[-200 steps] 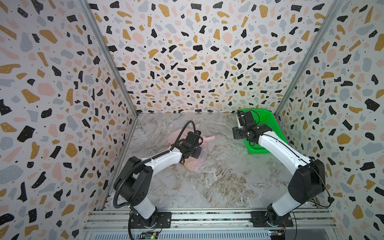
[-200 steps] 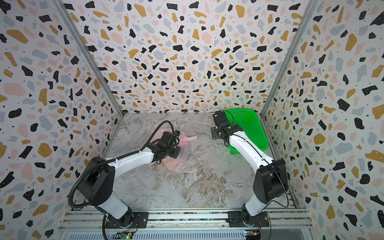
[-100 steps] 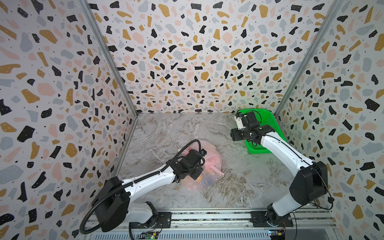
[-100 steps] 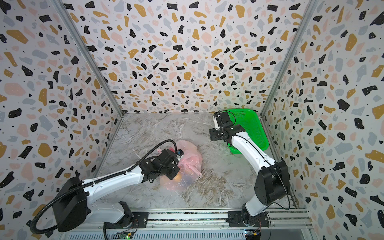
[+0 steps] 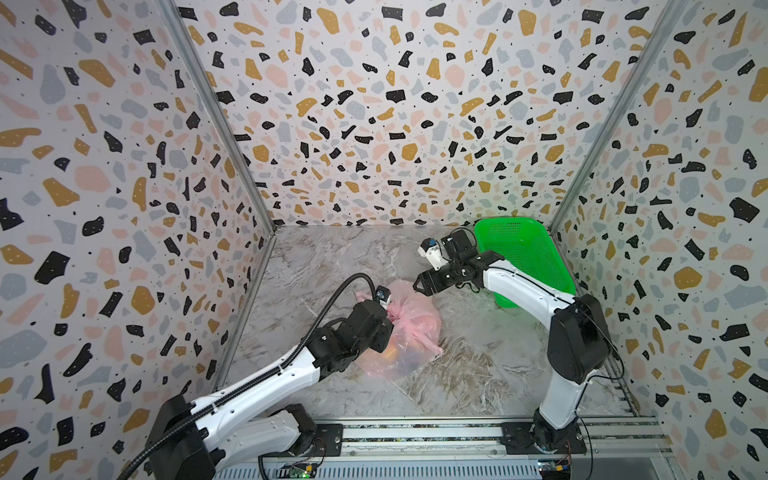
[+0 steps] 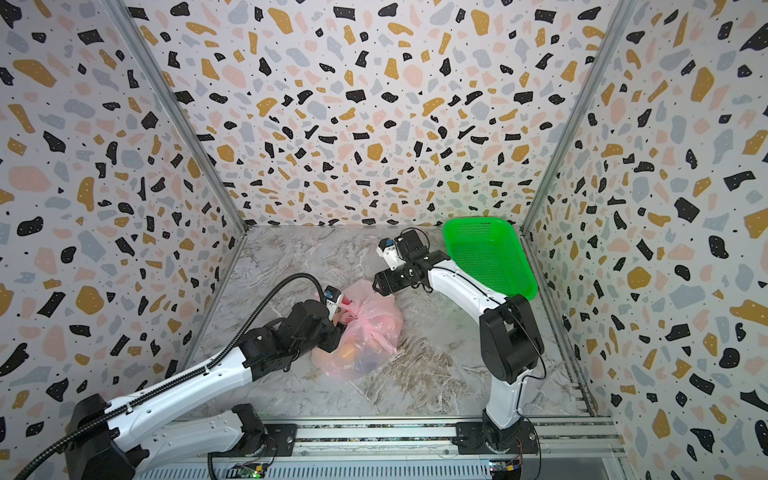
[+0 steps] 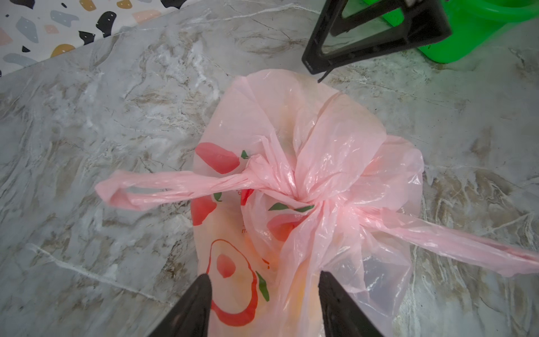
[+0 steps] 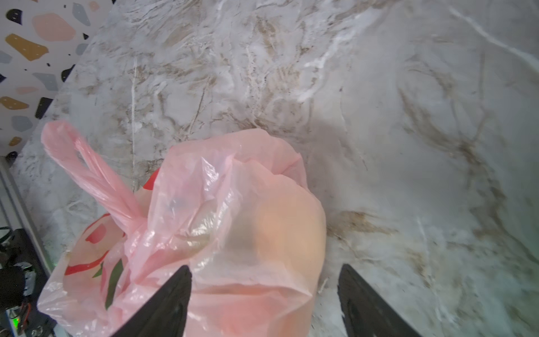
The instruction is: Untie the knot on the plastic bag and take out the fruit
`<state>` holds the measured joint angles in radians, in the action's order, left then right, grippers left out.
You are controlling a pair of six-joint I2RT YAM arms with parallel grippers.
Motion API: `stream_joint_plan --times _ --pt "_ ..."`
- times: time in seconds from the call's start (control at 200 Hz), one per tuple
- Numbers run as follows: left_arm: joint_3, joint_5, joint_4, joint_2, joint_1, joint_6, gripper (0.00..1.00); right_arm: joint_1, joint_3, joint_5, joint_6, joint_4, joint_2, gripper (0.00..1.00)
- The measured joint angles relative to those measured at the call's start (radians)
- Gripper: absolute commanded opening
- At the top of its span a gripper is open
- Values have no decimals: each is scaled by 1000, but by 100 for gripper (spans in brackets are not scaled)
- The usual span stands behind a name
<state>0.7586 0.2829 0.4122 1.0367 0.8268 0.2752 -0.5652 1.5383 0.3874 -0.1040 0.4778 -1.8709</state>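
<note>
Knot of twisted pale pink plastic handles, tied, sitting on top of the thin translucent pale pink plastic bag with red fruit prints. The bag rests on the grey marble-patterned tabletop, near the middle and a little toward the left wall. Two loop ends run out from the knot on opposite sides, one lying over bare table. Fruit shows only as an orange blur and a darker shape through the plastic; kinds not clear. Left gripper hangs just over the bag's near side, jaws apart, nothing pinched. Right gripper sits above the bag's far edge, jaws spread wide, empty; contact with the plastic, cannot tell. Bare tabletop on every side of the bag, widest toward the back wall and to the right. Bright green mesh plastic basket stands in the back right corner, well apart from the bag. Terrazzo-print walls close three sides. Only the left wrist view shows the knot's twist and both loops whole; in both top views the left arm hides the bag's left side. The right wrist view adds a rounded peach-orange bulge against the plastic.
</note>
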Motion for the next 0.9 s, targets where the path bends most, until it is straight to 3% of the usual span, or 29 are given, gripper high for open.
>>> stream_joint_plan --times 0.175,0.315,0.4,0.486,0.681,0.896 --pt "-23 18 23 -23 0 45 68 -17 117 30 0 18 -113 76" --pt "-31 32 32 -49 0 70 69 -54 184 8 -5 53 -179 56" --pt "-31 38 32 -56 0 79 68 -70 178 6 -20 71 -195 35" --pt "-31 42 34 -58 0 81 69 -69 147 6 -30 74 -194 0" --pt "-30 41 37 -56 0 77 71 -13 1 -14 -106 48 -116 0" --pt "-27 6 31 -30 0 53 73 128 -362 -49 -274 -37 219 0"
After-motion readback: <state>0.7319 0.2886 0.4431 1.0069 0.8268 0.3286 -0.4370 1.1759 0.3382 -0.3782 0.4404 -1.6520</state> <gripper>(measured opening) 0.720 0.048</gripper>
